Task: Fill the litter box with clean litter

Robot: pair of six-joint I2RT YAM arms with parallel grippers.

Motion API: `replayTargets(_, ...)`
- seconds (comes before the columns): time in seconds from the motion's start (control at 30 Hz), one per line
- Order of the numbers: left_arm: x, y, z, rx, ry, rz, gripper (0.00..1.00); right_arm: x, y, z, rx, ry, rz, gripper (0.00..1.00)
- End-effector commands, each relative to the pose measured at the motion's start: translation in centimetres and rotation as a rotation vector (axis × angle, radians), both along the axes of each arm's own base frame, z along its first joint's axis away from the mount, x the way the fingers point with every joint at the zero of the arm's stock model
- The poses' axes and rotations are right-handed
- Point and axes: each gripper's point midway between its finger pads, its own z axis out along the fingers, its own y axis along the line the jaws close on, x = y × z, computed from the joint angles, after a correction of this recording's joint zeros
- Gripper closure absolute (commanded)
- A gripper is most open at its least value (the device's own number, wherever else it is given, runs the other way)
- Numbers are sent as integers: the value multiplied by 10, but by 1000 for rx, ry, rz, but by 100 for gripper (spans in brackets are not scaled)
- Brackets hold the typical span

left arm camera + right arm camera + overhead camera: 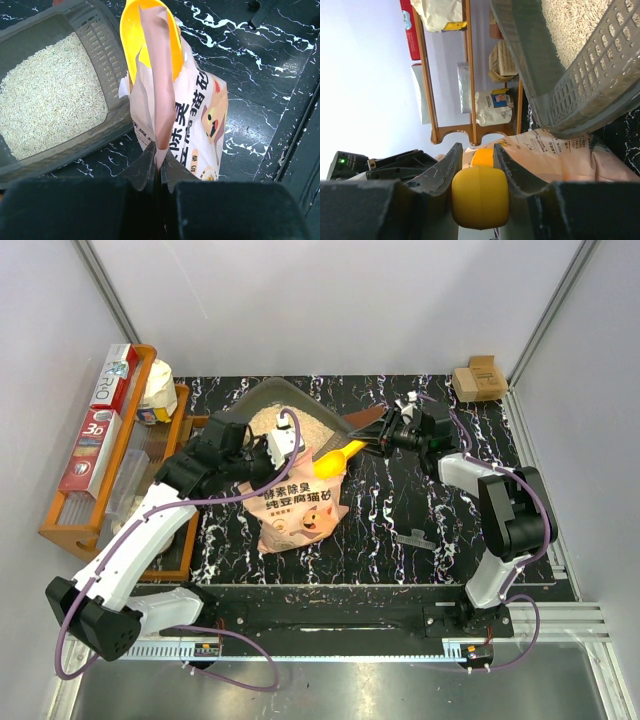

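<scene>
Scoop (131, 35) handle clamped in half-closed right gripper (477, 150), bowl inside bag (195, 110) whose rim the fully closed left gripper (159, 162) pinches; litter box (100, 40), holding clean litter (45, 100), just beyond, at table (400, 510) far edge.

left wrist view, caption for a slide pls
Left gripper pinches the bag, scoop at its mouth, beside the litter box holding litter

On the pink cat-printed bag (298, 512), pinched by the left jaws, "纯豆腐猫砂" is printed. "3D" is read on a red box (92, 445) well left of them.
</scene>
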Motion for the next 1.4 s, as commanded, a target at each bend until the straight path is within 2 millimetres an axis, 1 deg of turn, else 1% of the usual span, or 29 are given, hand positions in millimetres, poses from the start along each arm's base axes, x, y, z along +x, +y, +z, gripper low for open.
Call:
replayTargets(0.0, 3, 1, 27, -23, -102, -13, 100, 3, -8, 38, 66, -89, 13, 100)
replayTargets(0.13, 3, 3, 23, -4, -93, -19, 100, 1, -10, 43, 91, -75, 33, 100)
replayTargets(0.37, 5, 3, 26, 2, -103, -19, 100, 0, -19, 51, 94, -95, 43, 100)
replayTargets(0.53, 5, 6, 28, 15, -113, -17, 100, -7, -26, 50, 111, -80, 78, 100)
replayTargets(0.73, 3, 9, 29, 31, -115, -17, 100, -4, -30, 44, 122, -58, 60, 100)
replayTargets(0.83, 1, 10, 29, 34, -118, -20, 100, 2, -36, 53, 123, -72, 47, 100)
replayTargets(0.87, -2, 10, 28, 34, -110, -32, 100, 5, -35, 62, 122, -100, 51, 100)
replayTargets(0.93, -7, 9, 28, 26, -102, -45, 100, 9, -35, 68, 111, -111, 54, 100)
replayTargets(0.97, -9, 8, 28, 19, -97, -55, 100, 12, -35, 79, 110, -140, 57, 100)
replayTargets(1.03, -11, 7, 28, 14, -92, -57, 100, 17, -35, 79, 94, -138, 59, 100)
replayTargets(1.07, -11, 8, 27, 15, -93, -59, 100, 21, -34, 87, 92, -158, 62, 100)
replayTargets(1.13, -12, 8, 24, 20, -94, -67, 100, 29, -34, 82, 75, -140, 56, 100)
replayTargets(1.17, -11, 8, 24, 23, -98, -69, 100, 35, -34, 91, 69, -166, 51, 100)
replayTargets(1.2, -12, 9, 24, 23, -104, -71, 100, 44, -34, 86, 48, -183, 34, 100)
replayTargets(1.23, -12, 9, 21, 30, -102, -75, 100, 49, -34, 82, 32, -159, 25, 100)
replayTargets(1.3, -13, 11, 21, 40, -115, -83, 100, 70, -33, 83, 2, -193, -2, 100)
replayTargets(1.33, -14, 12, 20, 46, -116, -84, 100, 78, -34, 78, -18, -160, -18, 100)
replayTargets(1.37, -15, 13, 19, 54, -116, -88, 100, 92, -33, 85, -40, -202, -30, 100)
